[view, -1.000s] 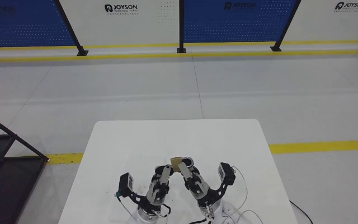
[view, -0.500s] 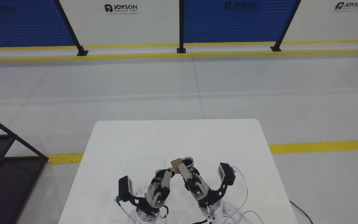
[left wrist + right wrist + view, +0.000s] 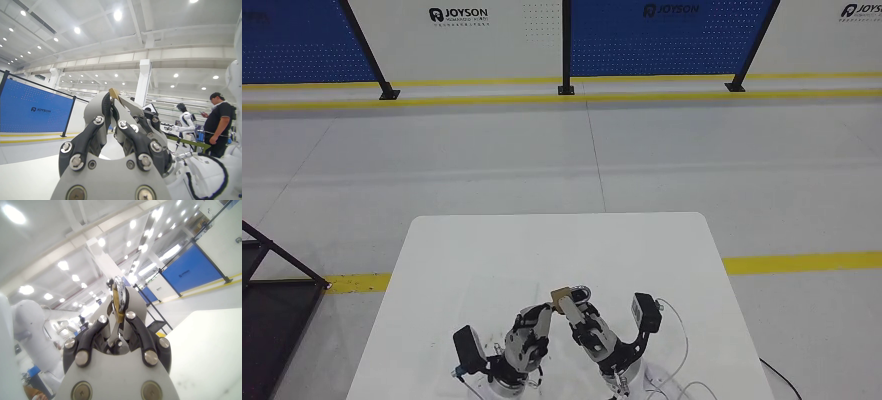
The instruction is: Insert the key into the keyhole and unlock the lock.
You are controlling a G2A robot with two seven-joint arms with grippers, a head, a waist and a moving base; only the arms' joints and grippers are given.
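One lock (image 3: 115,303) in right claw (image 3: 119,294) — crosswise to fingers (image 3: 137,303), shackle (image 3: 120,288) out to the right.

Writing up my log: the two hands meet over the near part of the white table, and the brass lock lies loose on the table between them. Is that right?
Not quite. The brass lock does not lie loose on the table; it is clamped in the right hand, as the right wrist view shows. The rest holds.
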